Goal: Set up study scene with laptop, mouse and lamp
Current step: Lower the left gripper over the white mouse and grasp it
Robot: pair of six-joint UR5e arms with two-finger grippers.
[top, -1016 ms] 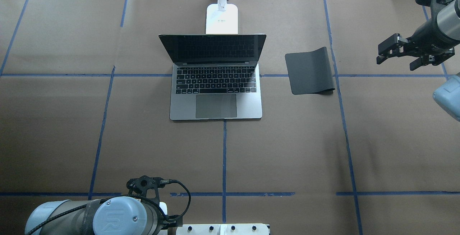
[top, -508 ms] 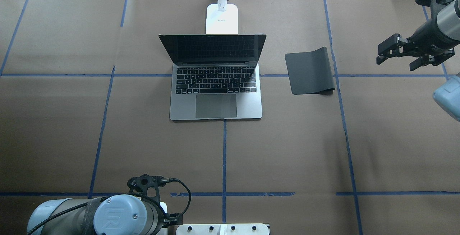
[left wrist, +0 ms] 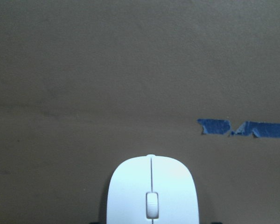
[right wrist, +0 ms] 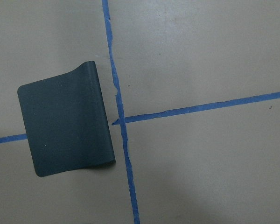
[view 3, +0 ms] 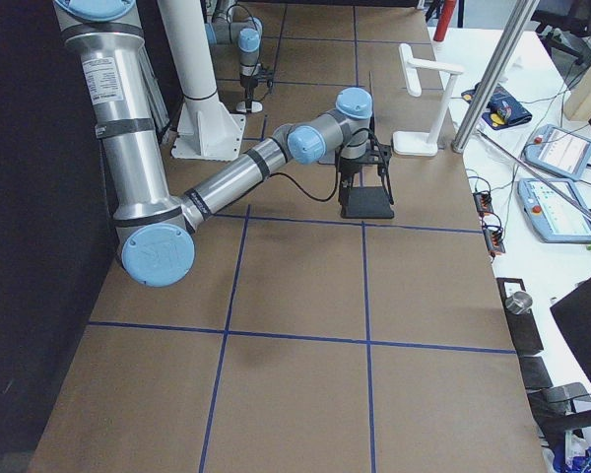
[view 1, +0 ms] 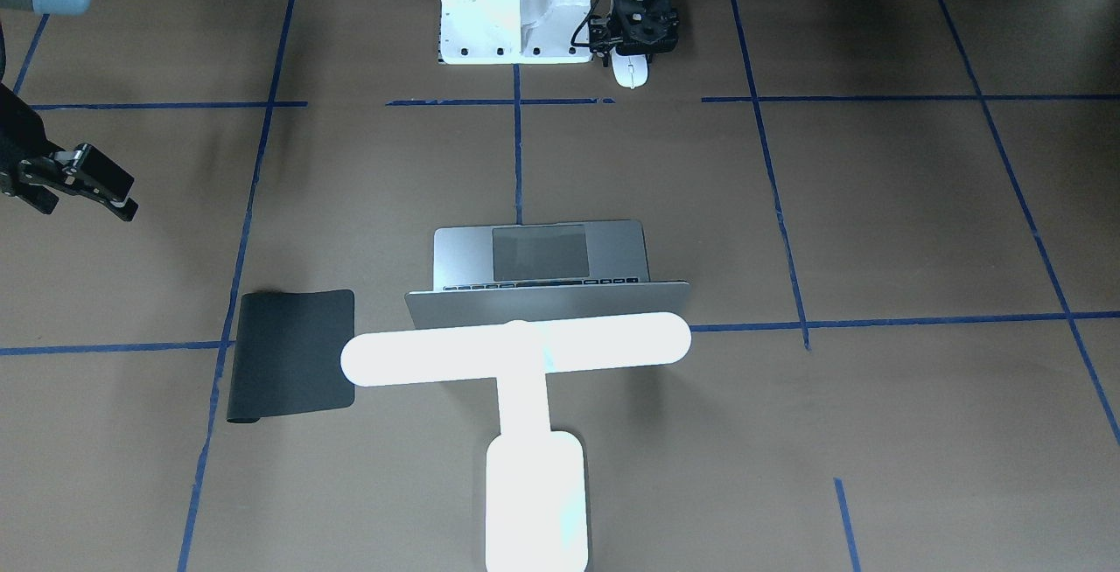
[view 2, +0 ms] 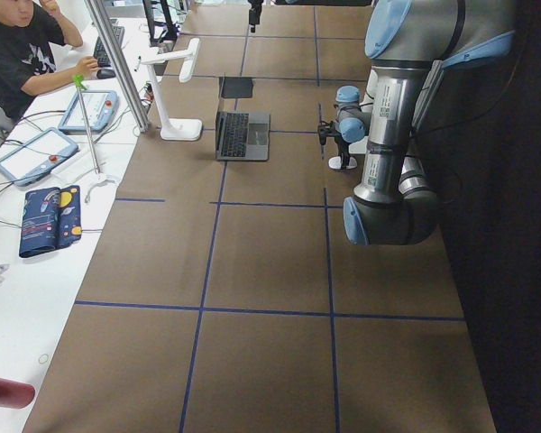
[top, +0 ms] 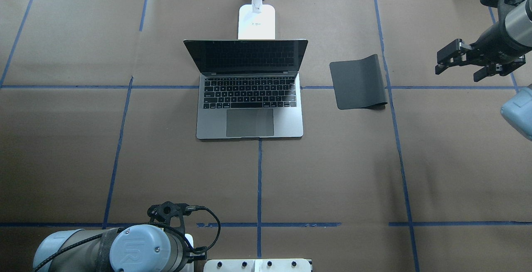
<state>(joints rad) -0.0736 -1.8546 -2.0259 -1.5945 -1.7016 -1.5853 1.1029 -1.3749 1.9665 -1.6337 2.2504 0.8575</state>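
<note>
The open silver-grey laptop (top: 249,110) sits mid-table, with its lid back showing in the front view (view 1: 547,301). The lit white lamp (view 1: 516,349) stands behind it, base on the table (top: 256,22). The white mouse (view 1: 632,72) lies by the robot pedestal. My left gripper (view 1: 643,37) is down over the mouse. In the left wrist view the mouse (left wrist: 151,191) fills the bottom centre, with dark fingertips just showing on both sides. My right gripper (top: 459,66) hangs open and empty above the table, right of the mat.
A black mat (top: 358,82) with one curled edge lies right of the laptop and shows in the right wrist view (right wrist: 65,126). The white pedestal (view 1: 512,3) is beside the mouse. An operator (view 2: 22,45) and tablets are past the far edge.
My left arm has come down slightly. The right gripper, laptop, lamp and mat have not moved.
</note>
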